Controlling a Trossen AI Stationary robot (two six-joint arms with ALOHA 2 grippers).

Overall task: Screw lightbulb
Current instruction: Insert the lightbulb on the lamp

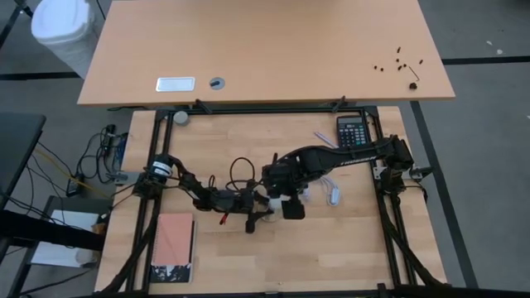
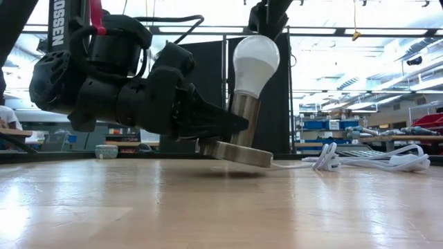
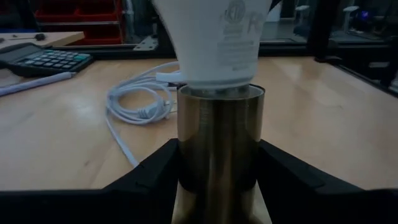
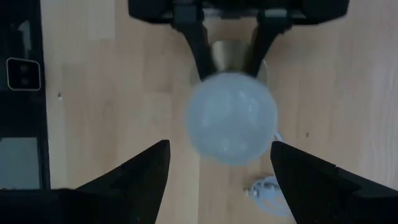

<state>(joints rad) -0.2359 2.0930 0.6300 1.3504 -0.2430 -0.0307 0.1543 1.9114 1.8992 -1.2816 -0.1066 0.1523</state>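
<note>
Wooden table [image 2: 208, 207], workshop behind. Left gripper [image 3: 217, 163] clamped on brass socket [image 2: 243, 119], base tilted off table. Bulb [image 2: 255, 63] seated upright in socket. Right gripper [image 4: 219, 163] above bulb, fingers spread, apart from globe. Cord [image 2: 367, 160] right of socket.

Bright light is thrown from ceiling lamps [image 2: 325, 52] high behind the lightbulb [image 2: 255, 61]. Under the lightbulb, the table [image 2: 221, 207] is washed with pale glare. From above, the lightbulb is seen blurred.

Matt white lightbulb [image 2: 255, 63] – glossy brass-like metal socket [image 3: 221, 146] – smooth wooden table [image 2: 221, 207]
</note>
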